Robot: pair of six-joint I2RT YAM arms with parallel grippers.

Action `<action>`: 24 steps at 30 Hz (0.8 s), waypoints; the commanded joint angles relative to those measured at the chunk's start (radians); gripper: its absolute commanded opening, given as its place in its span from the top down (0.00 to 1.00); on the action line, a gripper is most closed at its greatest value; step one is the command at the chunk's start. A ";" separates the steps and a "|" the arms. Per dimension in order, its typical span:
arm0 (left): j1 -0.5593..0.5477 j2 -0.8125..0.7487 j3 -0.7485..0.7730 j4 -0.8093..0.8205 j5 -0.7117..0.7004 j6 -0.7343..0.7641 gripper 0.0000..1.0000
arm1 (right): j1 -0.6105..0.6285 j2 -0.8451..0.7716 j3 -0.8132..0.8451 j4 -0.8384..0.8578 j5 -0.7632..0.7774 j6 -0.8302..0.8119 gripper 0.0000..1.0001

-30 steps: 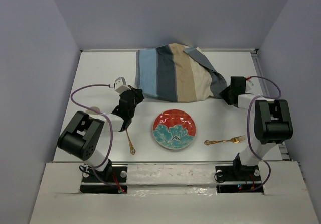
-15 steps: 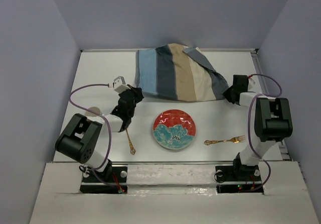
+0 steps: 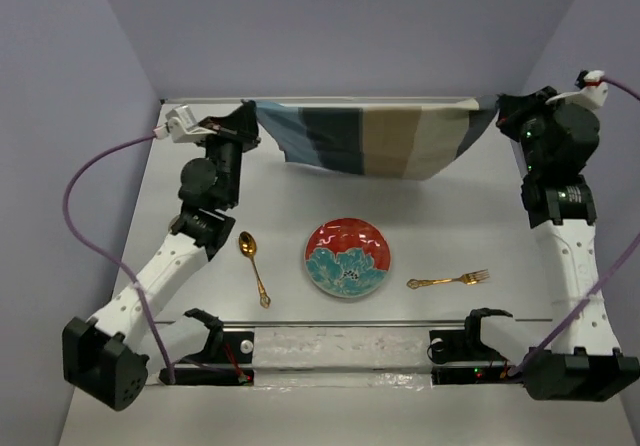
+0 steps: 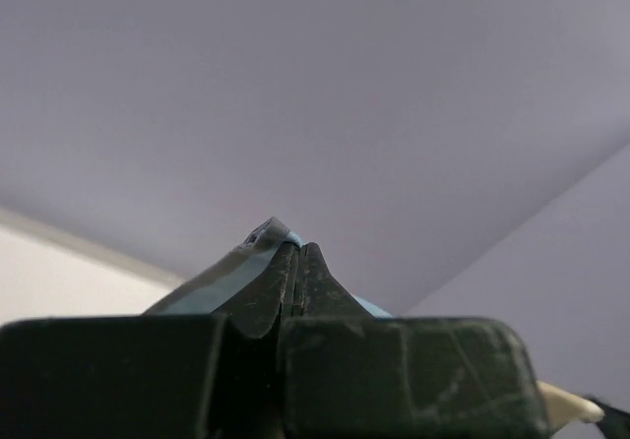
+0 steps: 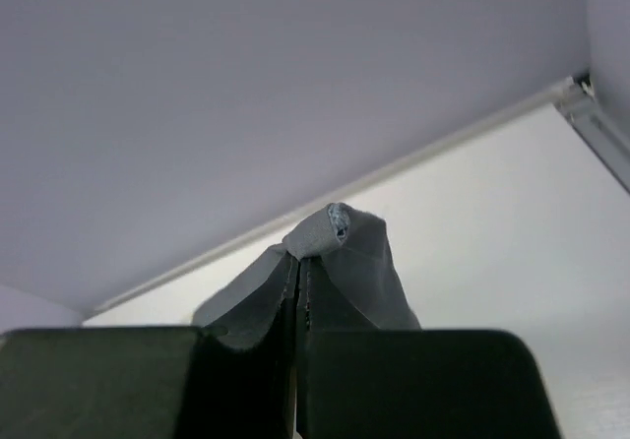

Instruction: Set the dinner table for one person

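Note:
The striped blue, grey and tan cloth mat [image 3: 370, 138] hangs stretched out above the back of the white dinner table [image 3: 450, 216]. My left gripper [image 3: 250, 116] is shut on its light-blue corner [image 4: 221, 277]; the closed jaws [image 4: 298, 252] pinch the fabric. My right gripper [image 3: 497, 111] is shut on the dark grey corner [image 5: 349, 237], with fabric bunched over its tips [image 5: 298, 262]. A red and teal plate [image 3: 347, 257] lies mid-table. A gold spoon [image 3: 252, 264] lies to its left and a gold fork [image 3: 447, 281] to its right.
Grey walls enclose the table on three sides. A metal rail [image 3: 350, 322] runs along the near edge by the arm bases. A purple cable [image 3: 95, 181] loops off the left arm.
Both arms have risen from low beside the crumpled mat and moved apart to the back corners. The mat is lifted and pulled out flat between them. The right gripper has shut on its corner.

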 commanded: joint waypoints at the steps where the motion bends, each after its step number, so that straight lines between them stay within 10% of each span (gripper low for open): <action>1: 0.001 -0.152 0.143 -0.029 -0.012 0.072 1.00 | -0.004 -0.047 0.211 -0.149 -0.083 -0.097 1.00; 14: 0.013 -0.092 0.270 -0.098 -0.034 0.142 1.00 | -0.004 0.061 0.311 -0.167 -0.160 -0.097 1.00; 24: 0.234 0.217 0.492 -0.197 0.175 0.050 1.00 | -0.004 0.423 0.566 -0.115 -0.235 -0.078 1.00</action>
